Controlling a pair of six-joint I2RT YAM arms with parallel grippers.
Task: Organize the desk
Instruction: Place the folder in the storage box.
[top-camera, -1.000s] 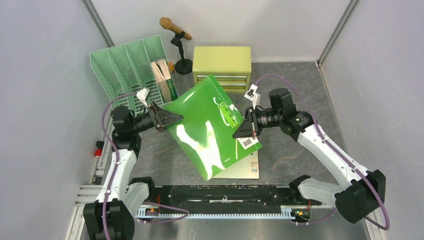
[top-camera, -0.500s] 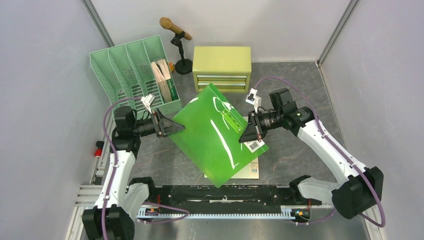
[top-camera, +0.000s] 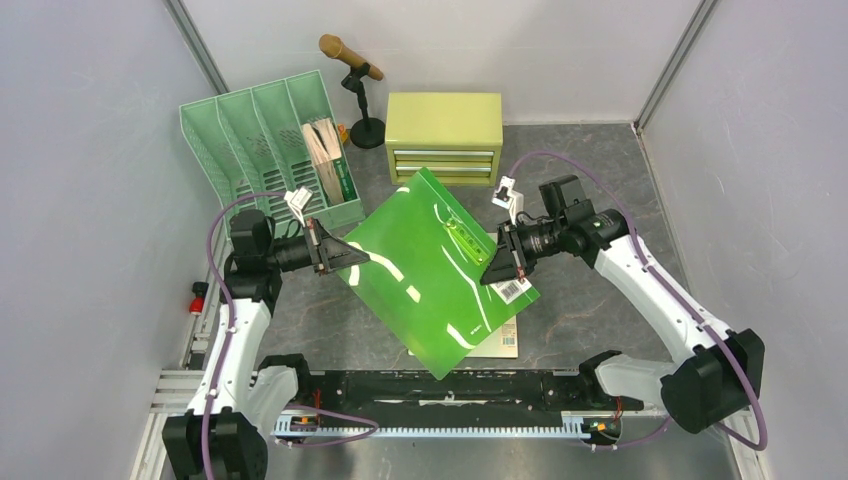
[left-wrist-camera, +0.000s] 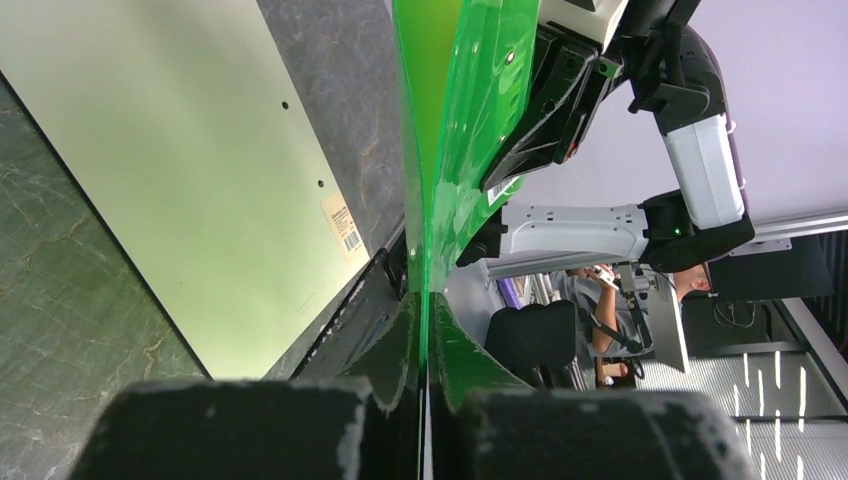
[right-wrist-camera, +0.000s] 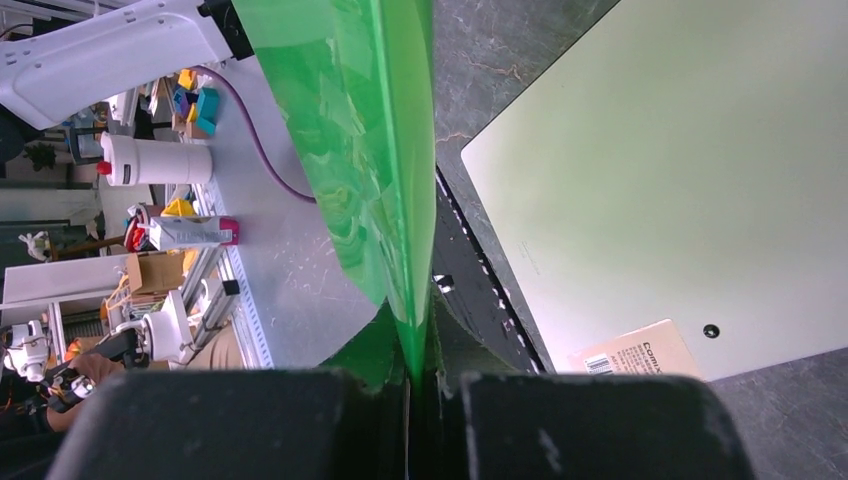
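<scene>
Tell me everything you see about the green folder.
The green folder is a thin, glossy bright-green plastic sheet, slightly bowed, with a barcode sticker near one edge. It hangs tilted above the desk, pinched at opposite edges by the left gripper and right gripper, over a pale board.

A robotics lab: pale panel walls (top-camera: 90, 200) box in the desk (top-camera: 600, 310); a cluttered workbench (right-wrist-camera: 280, 290) shows lower left in the right wrist view, a seated person (left-wrist-camera: 600, 295) lower right in the left
</scene>
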